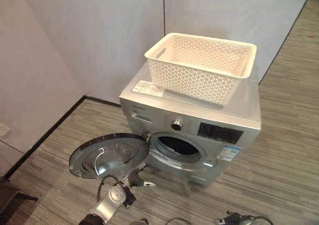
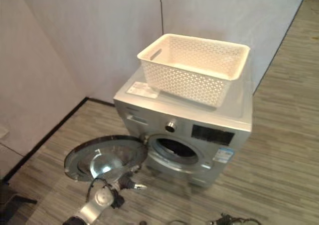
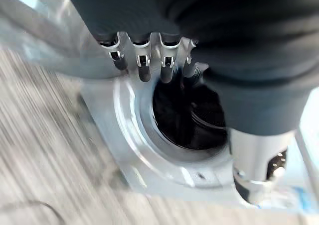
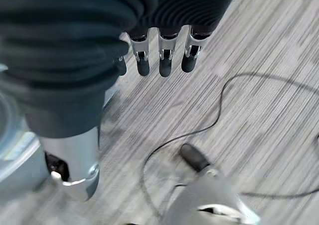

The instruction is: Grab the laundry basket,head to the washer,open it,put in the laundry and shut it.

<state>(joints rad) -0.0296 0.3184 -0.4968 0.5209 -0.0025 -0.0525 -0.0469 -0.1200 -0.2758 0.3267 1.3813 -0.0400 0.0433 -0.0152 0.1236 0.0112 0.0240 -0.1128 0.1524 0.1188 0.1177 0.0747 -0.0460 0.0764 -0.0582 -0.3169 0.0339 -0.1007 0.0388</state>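
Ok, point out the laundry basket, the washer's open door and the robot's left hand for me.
laundry basket (image 1: pixel 199 78): left eye view, on its lattice front wall.
washer door (image 1: pixel 107 155): left eye view, on the inner glass of the swung-open door.
left hand (image 3: pixel 143 65): left wrist view, on one straight finger above the drum opening.

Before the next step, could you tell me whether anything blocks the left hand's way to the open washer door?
Nothing visible does. The left hand hangs empty, fingers relaxed, just by the swung-open door of the washer; bare floor lies around them. The basket sits atop the washer, out of the way.
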